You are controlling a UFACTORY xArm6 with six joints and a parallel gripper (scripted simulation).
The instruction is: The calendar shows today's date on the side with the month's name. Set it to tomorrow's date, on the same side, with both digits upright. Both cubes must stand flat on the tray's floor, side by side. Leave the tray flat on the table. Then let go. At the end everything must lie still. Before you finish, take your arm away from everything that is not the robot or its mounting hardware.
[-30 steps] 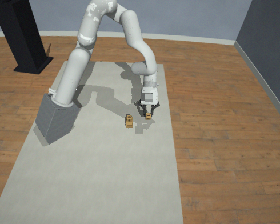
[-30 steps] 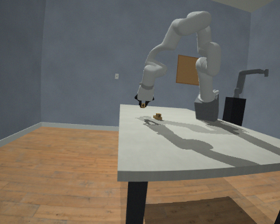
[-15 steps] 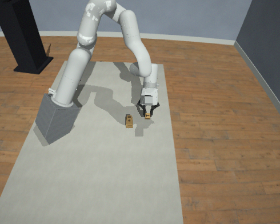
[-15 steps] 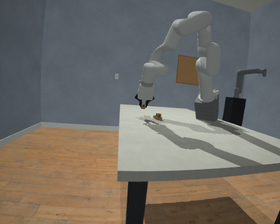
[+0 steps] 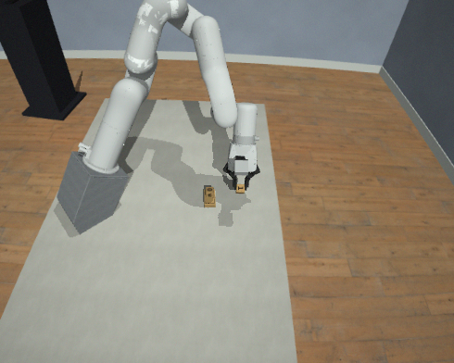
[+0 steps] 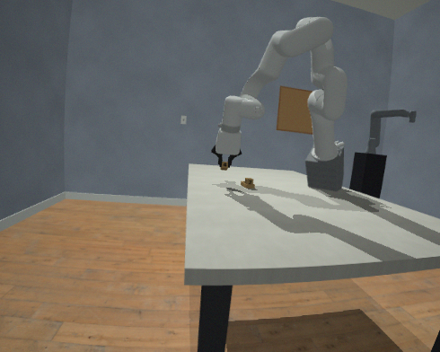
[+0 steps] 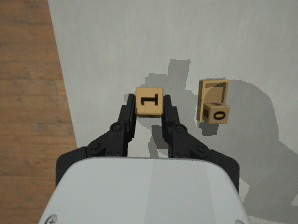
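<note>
Dim even light, grey arm shadows across the pale table, small details blurred.

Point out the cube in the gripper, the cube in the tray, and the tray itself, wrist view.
Held cube (image 7: 149, 101): wrist view, its face marked 1.
Tray cube (image 7: 219, 115): wrist view, its face marked 0.
Tray (image 7: 200, 102): wrist view, its left wall.

Month's name: we find none legible on the tray.
Tray-side cube: we cannot read its top digit from above.
Held cube: underside hidden from us.
Gripper housing: cut off by the wrist view's lower edge.
</note>
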